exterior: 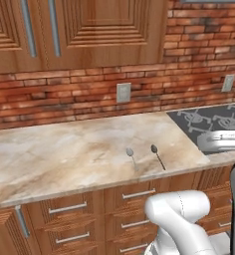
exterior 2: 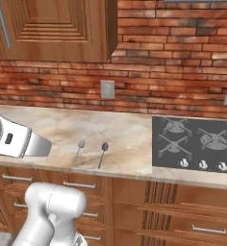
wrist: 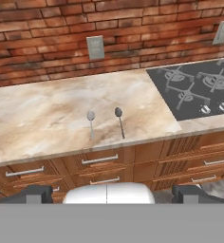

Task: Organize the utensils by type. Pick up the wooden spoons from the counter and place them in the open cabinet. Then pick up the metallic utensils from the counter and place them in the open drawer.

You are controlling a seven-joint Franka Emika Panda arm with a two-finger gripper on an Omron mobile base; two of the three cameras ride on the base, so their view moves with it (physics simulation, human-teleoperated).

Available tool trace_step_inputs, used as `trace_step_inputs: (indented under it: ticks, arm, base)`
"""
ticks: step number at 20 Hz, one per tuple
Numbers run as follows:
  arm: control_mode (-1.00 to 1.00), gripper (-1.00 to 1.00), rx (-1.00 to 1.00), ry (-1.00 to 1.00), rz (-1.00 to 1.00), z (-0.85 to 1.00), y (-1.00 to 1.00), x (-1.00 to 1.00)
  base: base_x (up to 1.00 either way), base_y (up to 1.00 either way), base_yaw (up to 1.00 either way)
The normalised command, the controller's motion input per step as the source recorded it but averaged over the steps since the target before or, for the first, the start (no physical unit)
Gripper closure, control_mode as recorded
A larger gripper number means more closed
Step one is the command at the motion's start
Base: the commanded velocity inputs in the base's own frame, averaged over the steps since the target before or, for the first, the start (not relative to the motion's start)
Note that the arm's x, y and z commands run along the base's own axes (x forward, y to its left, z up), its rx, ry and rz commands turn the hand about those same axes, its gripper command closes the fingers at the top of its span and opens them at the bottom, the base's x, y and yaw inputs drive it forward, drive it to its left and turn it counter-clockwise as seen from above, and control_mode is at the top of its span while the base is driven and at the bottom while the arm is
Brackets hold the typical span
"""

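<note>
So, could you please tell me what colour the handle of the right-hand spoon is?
Dark grey, darker than the spoon beside it; the right-hand spoon shows best in the hand view.

Red brick wall runs along the back, with a grey outlet plate on it and a second outlet further right. Dark stovetop off to the right, burners and knobs visible. Wooden upper cabinets overhead, shut drawer fronts with bar handles down below.

stovetop cut off at right edge (left base view), upper cabinets cropped
</note>
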Motion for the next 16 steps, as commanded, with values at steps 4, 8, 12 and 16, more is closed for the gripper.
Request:
trace_step_inputs:
  ticks: [4,8,12,16]
  arm:
    - [1.0,-1.0,0.0,0.0,0.0,0.0,0.0,0.0]
    - [1.0,-1.0,0.0,0.0,0.0,0.0,0.0,0.0]
    - [1.0,-1.0,0.0,0.0,0.0,0.0,0.0,0.0]
    - [1.0,-1.0,0.0,0.0,0.0,0.0,0.0,0.0]
  base:
    - [0.6,0.0,0.01]
    - [0.39,0.0,0.0]
    - [0.32,0.0,0.04]
    - [0.27,0.0,0.03]
